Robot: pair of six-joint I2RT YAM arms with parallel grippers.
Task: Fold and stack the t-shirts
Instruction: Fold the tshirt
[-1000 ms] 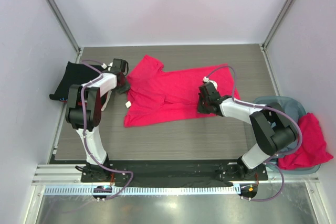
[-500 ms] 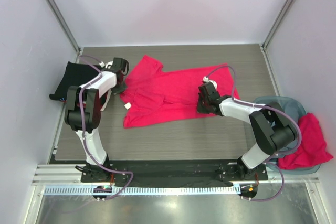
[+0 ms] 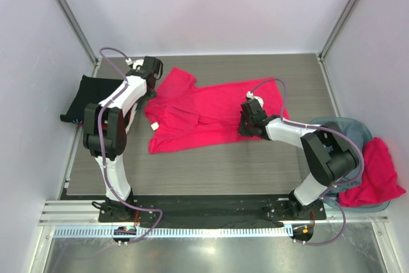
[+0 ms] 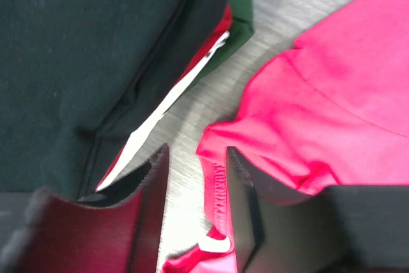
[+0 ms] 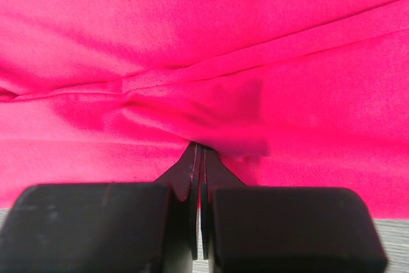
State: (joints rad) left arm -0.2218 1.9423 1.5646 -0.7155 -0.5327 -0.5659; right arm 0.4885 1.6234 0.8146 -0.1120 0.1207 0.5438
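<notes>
A bright pinkish-red t-shirt (image 3: pixel 211 110) lies spread and rumpled across the middle of the table. My right gripper (image 3: pixel 246 126) is shut on a fold of its near hem, and the pinched cloth fills the right wrist view (image 5: pixel 199 148). My left gripper (image 3: pixel 149 89) is at the shirt's left end, by the neck. In the left wrist view its jaws (image 4: pixel 198 158) stand apart, with the collar edge (image 4: pixel 217 177) and white neck label (image 4: pixel 217 245) lying between them against the right finger. A folded black t-shirt (image 3: pixel 89 97) lies at the far left, also showing in the left wrist view (image 4: pixel 77 49).
Dark red, green and white layers (image 4: pixel 211 43) stick out from under the black shirt. A grey-blue basket (image 3: pixel 348 129) at the right edge holds a red shirt (image 3: pixel 374 171). Frame posts and walls enclose the table.
My left gripper has moved toward the far side along the shirt's left end, and that end has shifted slightly left. My right gripper stays shut on the hem.
</notes>
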